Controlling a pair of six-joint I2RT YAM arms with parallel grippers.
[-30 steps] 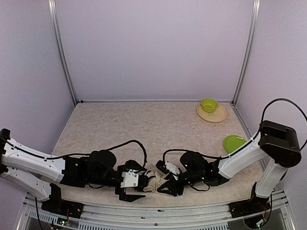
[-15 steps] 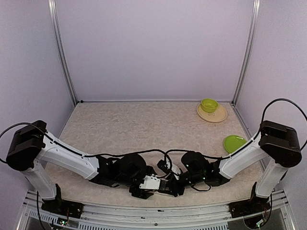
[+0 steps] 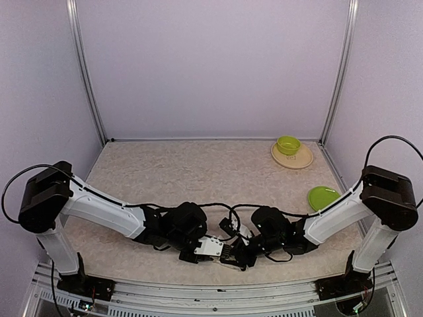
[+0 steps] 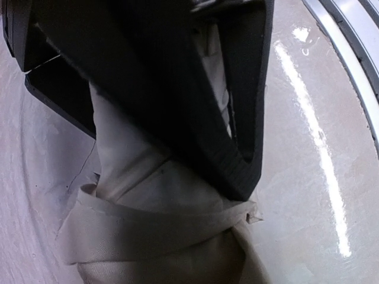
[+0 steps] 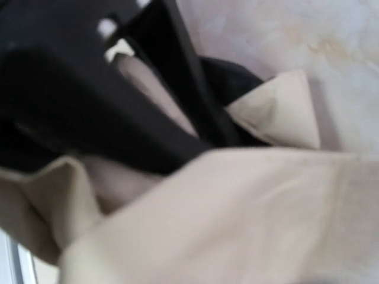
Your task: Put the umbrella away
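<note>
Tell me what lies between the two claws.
The umbrella, bunched cream fabric. Each wrist view shows it against that claw's fingers; from above, the left claw and right claw nearly meet and hide it.

No legible text, label, brand or number in any of the three views. The cream fabric of the umbrella (image 4: 148, 236) fills both wrist views and is plain, with no print you can read. At upper right of the top view, the green bowl (image 3: 288, 144) is too small for you to make out any marking.
</note>
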